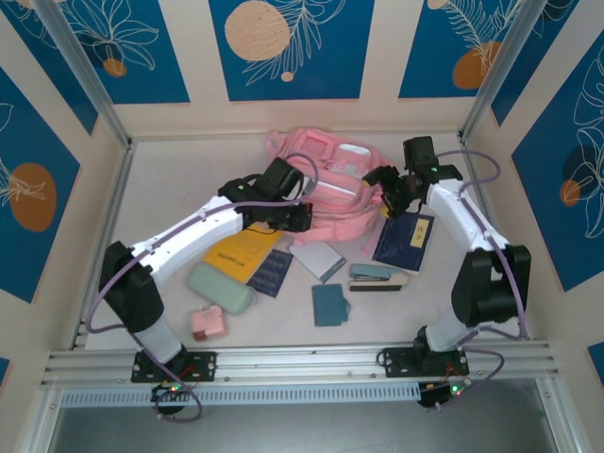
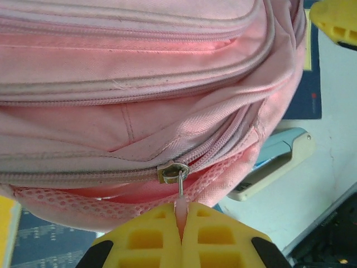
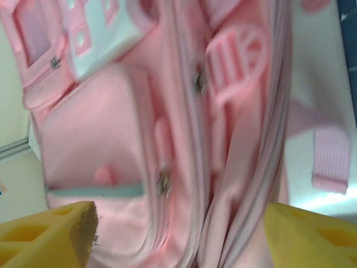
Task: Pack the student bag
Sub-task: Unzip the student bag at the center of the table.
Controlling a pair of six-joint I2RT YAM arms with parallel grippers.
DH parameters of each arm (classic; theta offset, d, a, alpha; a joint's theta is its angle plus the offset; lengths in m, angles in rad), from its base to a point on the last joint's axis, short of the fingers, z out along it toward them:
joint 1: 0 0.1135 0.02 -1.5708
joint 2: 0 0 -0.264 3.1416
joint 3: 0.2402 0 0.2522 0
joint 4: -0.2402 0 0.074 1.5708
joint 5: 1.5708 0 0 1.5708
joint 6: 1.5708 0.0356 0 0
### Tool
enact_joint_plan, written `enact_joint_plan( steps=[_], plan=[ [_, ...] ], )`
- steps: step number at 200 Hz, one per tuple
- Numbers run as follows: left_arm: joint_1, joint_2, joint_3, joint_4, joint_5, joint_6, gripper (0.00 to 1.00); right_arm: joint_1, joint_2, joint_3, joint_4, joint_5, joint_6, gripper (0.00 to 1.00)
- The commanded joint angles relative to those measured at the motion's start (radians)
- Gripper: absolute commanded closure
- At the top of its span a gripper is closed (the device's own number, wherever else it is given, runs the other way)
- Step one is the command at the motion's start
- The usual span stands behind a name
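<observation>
The pink student bag [image 1: 330, 179] lies at the back middle of the table. My left gripper [image 1: 304, 215] is at its near edge, shut on the pale pink zipper pull [image 2: 182, 215] that hangs from the metal slider [image 2: 173, 170]. The zip runs along the bag [image 2: 139, 72] above pink mesh. My right gripper [image 1: 385, 189] is at the bag's right side. In the right wrist view that gripper [image 3: 178, 240] stands open, its yellow fingers [image 3: 47, 234] wide apart with the blurred bag fabric [image 3: 167, 111] bulging between them.
In front of the bag lie a yellow notebook [image 1: 241, 250], a dark blue booklet [image 1: 272, 272], a grey card [image 1: 318, 260], a teal booklet [image 1: 330, 304], a stapler [image 1: 377, 276], a navy book [image 1: 404, 241], a green pencil case [image 1: 220, 288] and a small pink pouch [image 1: 208, 324].
</observation>
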Motion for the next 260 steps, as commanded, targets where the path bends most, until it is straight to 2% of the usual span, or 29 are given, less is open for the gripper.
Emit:
enact_joint_plan(
  steps=[1, 26, 57, 82, 111, 127, 144, 170, 186, 221, 260],
  plan=[
    [-0.032, 0.027, 0.067, 0.037, 0.057, -0.018, 1.0, 0.033, -0.155, -0.102, -0.054, 0.018, 0.045, 0.34],
    [-0.049, 0.044, 0.068, 0.049, 0.064, -0.028, 1.0, 0.063, -0.256, -0.175, -0.044, -0.019, 0.086, 0.43],
    [-0.072, 0.043, 0.043, 0.073, 0.072, -0.041, 1.0, 0.102, -0.306, -0.242, -0.027, -0.065, 0.157, 0.46],
    [-0.088, 0.036, 0.019, 0.091, 0.078, -0.054, 1.0, 0.147, -0.3, -0.286, 0.026, -0.087, 0.227, 0.45],
    [-0.1, 0.031, 0.01, 0.103, 0.083, -0.061, 1.0, 0.188, -0.242, -0.291, 0.056, -0.071, 0.266, 0.35],
    [-0.107, 0.027, 0.005, 0.111, 0.09, -0.065, 1.0, 0.19, -0.203, -0.295, 0.079, -0.069, 0.272, 0.34],
    [-0.112, 0.023, -0.005, 0.124, 0.1, -0.069, 1.0, 0.187, -0.168, -0.303, 0.118, -0.056, 0.273, 0.4],
    [-0.116, 0.014, -0.028, 0.136, 0.104, -0.069, 1.0, 0.18, -0.142, -0.312, 0.156, -0.042, 0.283, 0.58],
    [-0.114, 0.007, -0.047, 0.137, 0.105, -0.074, 1.0, 0.182, -0.135, -0.308, 0.163, -0.019, 0.279, 0.65],
    [-0.114, -0.005, -0.08, 0.127, 0.084, -0.067, 1.0, 0.171, -0.123, -0.311, 0.162, -0.001, 0.242, 1.0],
    [-0.089, -0.033, -0.114, 0.079, 0.014, -0.039, 1.0, 0.146, -0.154, -0.333, 0.142, 0.022, 0.216, 1.0]
  ],
)
